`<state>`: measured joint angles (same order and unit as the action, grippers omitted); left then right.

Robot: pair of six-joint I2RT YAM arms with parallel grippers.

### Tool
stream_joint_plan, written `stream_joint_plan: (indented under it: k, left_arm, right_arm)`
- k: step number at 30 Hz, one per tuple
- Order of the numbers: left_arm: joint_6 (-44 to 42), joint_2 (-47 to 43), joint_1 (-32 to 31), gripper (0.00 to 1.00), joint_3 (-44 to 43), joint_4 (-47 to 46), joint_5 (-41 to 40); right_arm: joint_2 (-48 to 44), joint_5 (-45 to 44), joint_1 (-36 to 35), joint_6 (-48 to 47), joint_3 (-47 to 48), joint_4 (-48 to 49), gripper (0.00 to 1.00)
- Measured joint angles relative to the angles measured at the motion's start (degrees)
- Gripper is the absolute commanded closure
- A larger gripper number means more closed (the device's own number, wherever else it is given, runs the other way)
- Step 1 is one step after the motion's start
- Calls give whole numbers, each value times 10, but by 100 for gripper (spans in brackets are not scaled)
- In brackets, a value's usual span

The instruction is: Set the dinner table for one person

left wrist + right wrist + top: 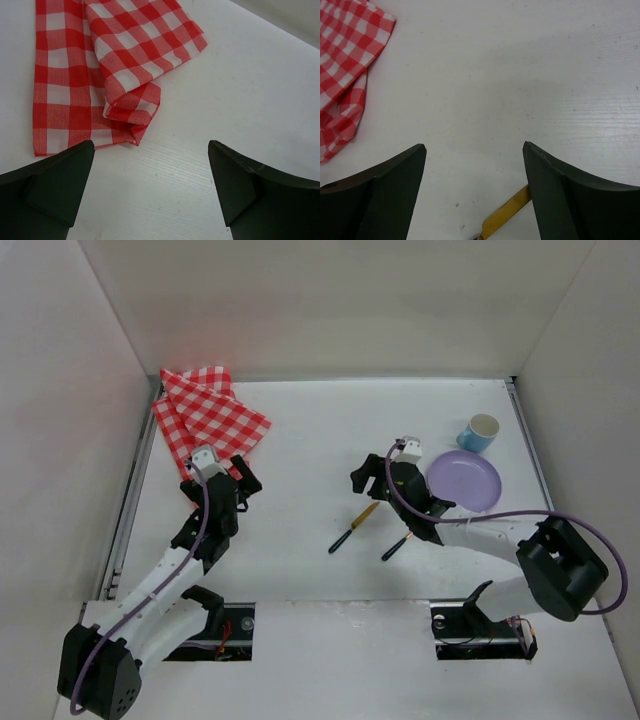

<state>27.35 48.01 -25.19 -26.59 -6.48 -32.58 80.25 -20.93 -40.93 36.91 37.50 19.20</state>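
Right hand (474,146) (open) hides most of yellow utensil (506,216).

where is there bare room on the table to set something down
Widest bare stretch of the dinner table: the middle, between the checked cloth and the two utensils. The far strip from cloth to cup is bare too. Crowded on the right, where purple plate, cup, utensils and the right arm cluster.

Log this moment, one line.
left pincer: open, empty, by checked cloth | right pincer: open, empty, by dark-handled utensil | plate, cup: on table, right side
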Motion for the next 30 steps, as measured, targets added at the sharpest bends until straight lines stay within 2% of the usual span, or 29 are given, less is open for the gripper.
stream_joint_plan:
  k: [3, 5, 6, 8, 10, 11, 16, 20, 21, 22, 23, 24, 25, 26, 28, 30]
  left_arm:
    - [9, -16, 17, 0, 0, 3, 6]
    - [16, -25, 32, 0, 1, -1, 8]
    - [21, -28, 38, 0, 4, -8, 9]
    - [43, -30, 45, 0, 14, -18, 8]
    - [72, -32, 46, 0, 31, -23, 8]
    - [88, -33, 46, 0, 40, -23, 6]
    - [141, -26, 43, 0, 51, -19, -41]
    - [167, 29, 17, 0, 10, -12, -110]
    - [167, 54, 12, 3, -12, -9, -123]
    - [166, 83, 11, 27, -39, -7, -133]
    - [164, 110, 11, 62, -65, -9, -140]
    - [157, 139, 14, 75, -93, -12, -147]
    - [141, 167, 18, 83, -121, -12, -151]
    - [132, 196, 26, 86, -149, -12, -151]
    - [119, 254, 50, 87, -200, -4, -148]
    - [121, 305, 80, 84, -237, 11, -135]
  right_arm:
    - [-9, 13, 0, 5, -11, 16, 16]
    - [-13, 21, 0, 9, -17, 21, 21]
    - [-16, 25, 0, 10, -20, 23, 29]
    - [-19, 31, 0, 10, -22, 24, 54]
    - [-22, 38, 1, 12, -24, 24, 70]
    - [-24, 41, 2, 13, -25, 24, 74]
    - [-28, 60, 9, 19, -25, 23, 76]
    - [-28, 71, 9, 21, -25, 23, 73]
    - [-28, 73, 9, 22, -25, 23, 73]
    - [-28, 75, 9, 22, -25, 23, 71]
    - [-28, 77, 10, 23, -25, 23, 71]
    - [-28, 78, 12, 23, -25, 23, 69]
    - [-28, 79, 14, 24, -25, 23, 64]
    - [-28, 79, 16, 25, -25, 23, 60]
    - [-28, 79, 19, 27, -26, 23, 44]
    - [-28, 79, 19, 27, -27, 23, 34]
